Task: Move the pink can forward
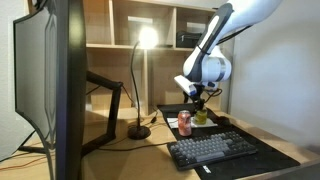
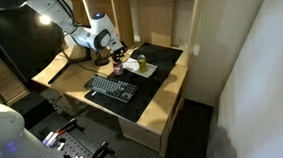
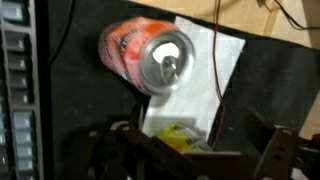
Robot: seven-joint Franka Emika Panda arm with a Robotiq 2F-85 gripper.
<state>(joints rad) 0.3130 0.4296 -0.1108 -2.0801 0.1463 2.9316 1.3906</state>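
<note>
Slants down from the upper right in an exterior view as a white arm [image 1: 236, 24], bent at the wrist [image 1: 210, 68]. Ends in a dark gripper [image 1: 200, 96] pointing downward. Shows fingers [image 3: 285, 150] spread wide in the wrist view, gripping nothing.

no readable text; pink can [image 3: 140, 55] markings blurred

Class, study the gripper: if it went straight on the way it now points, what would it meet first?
Probably the yellow-green can, directly below the gripper and between its open jaws in the wrist view; the pink can stands aside. Depth is unclear.
</note>
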